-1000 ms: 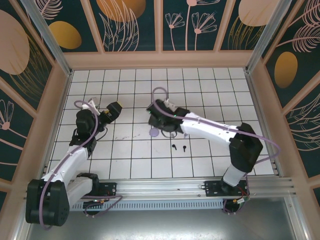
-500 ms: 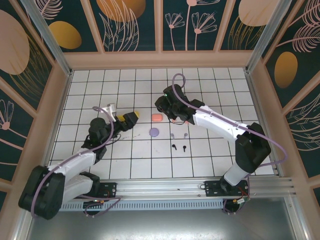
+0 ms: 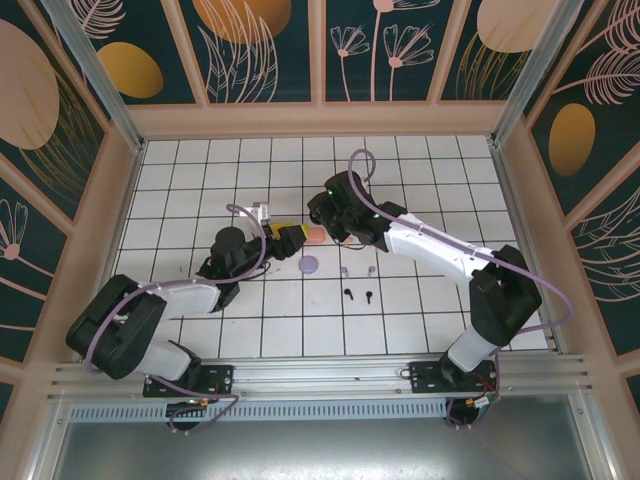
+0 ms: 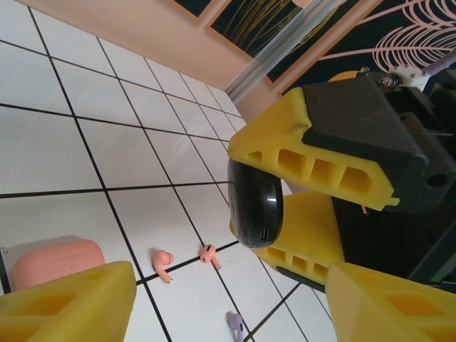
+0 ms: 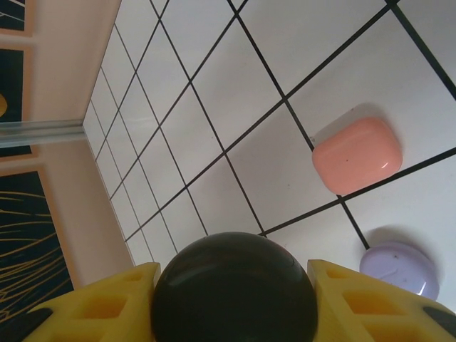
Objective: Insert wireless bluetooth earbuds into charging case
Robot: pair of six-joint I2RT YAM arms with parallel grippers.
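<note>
On white-tiled table [image 3: 200, 180] within patterned walls, found right gripper [image 5: 235, 299] clamped on black charging case [image 4: 255, 203], held off the tiles. Noted left gripper [image 3: 290, 233] at 9 o'clock of it, jaws apart, nothing between. Located pink case [image 3: 313, 234] on tiles between both grippers, lilac case [image 3: 309, 264] at 6 o'clock of that. Logged pink earbuds [image 4: 162, 262] loose near pink case. Logged lilac earbuds [image 3: 344, 270] and black earbuds [image 3: 348, 293] around 5 o'clock, apart from any case. Judged step: bringing left jaws to held case. Recommend level approach, clearing pink case, gripping lid only, avoiding right fingers.

White black-grouted tile floor [image 3: 200, 170], teal floral wall panels [image 3: 270, 50].
</note>
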